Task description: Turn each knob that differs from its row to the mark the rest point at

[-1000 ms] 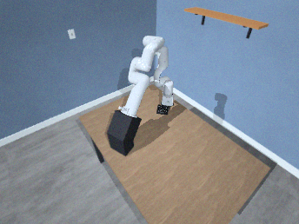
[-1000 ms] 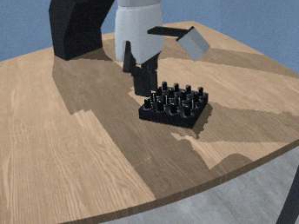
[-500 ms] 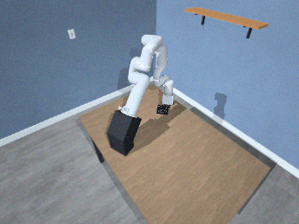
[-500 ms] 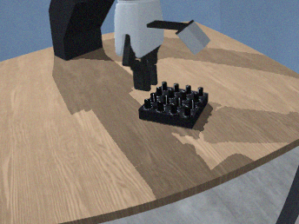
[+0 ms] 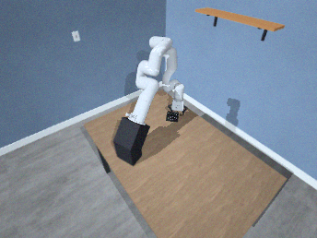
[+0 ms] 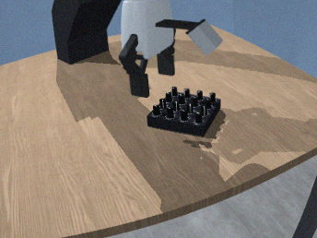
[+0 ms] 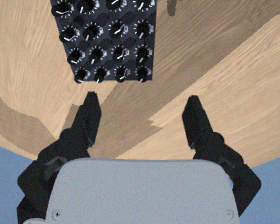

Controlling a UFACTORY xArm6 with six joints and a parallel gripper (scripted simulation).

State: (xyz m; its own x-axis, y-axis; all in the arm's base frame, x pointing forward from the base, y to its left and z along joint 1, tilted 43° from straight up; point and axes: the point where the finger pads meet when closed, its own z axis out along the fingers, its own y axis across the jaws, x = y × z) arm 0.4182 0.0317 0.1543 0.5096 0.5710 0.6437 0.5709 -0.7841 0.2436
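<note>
The black knob box [image 5: 172,116] [image 6: 184,113] [image 7: 105,35] stands on the wooden table [image 6: 92,177], with sixteen black knobs in four rows, each with a white line. My gripper [image 6: 151,76] [image 7: 142,103] is open wide and empty. It hangs above the table just beside the box, off its near edge in the wrist view. Both dark fingers show there, apart from the box and touching no knob. The knob marks are too small to read.
The arm's dark base block [image 5: 131,142] [image 6: 83,20] stands on the table [image 5: 207,177] behind the box. The table edge [image 6: 240,184] runs close in front of the box. A wooden shelf [image 5: 240,19] hangs on the wall.
</note>
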